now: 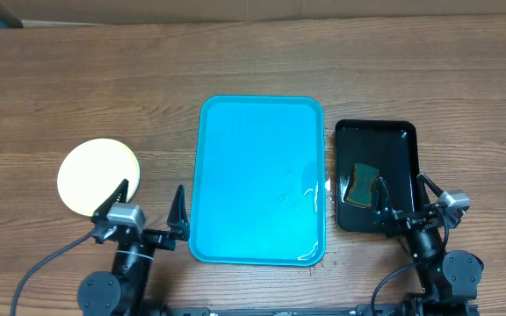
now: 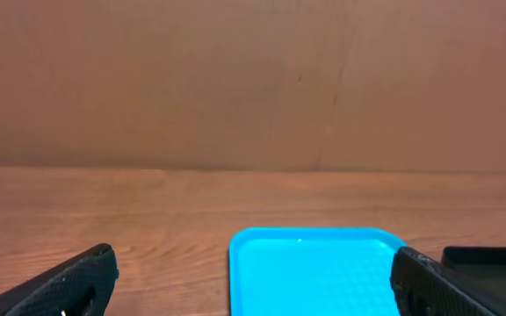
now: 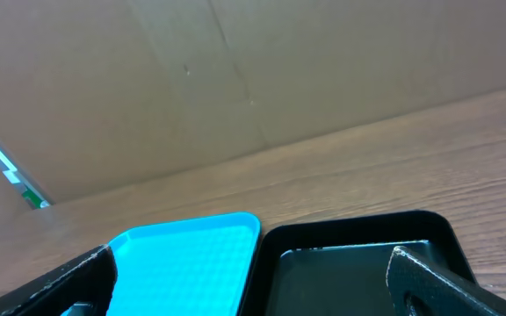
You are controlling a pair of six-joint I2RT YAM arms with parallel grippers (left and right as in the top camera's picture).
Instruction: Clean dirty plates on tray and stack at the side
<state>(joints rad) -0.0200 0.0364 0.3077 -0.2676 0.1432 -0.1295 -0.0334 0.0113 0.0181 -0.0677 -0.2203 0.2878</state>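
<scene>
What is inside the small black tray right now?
One green-and-yellow sponge lies in the black tray, toward its left side; nothing else shows there. The open right gripper hangs over the tray's near edge, hiding that strip.

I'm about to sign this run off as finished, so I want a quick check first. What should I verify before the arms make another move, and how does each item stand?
1. Turquoise tray free of plates: ok, only wet-looking streaks on it.
2. Plate at the side: ok, a pale yellow plate lies left of the tray.
3. All plates stacked under it: cannot tell from above.
4. Top plate's face free of orange smear: ok, none visible.
5. Sponge lying in the black tray: ok.
6. Left gripper and right gripper open, holding nothing: ok.
</scene>
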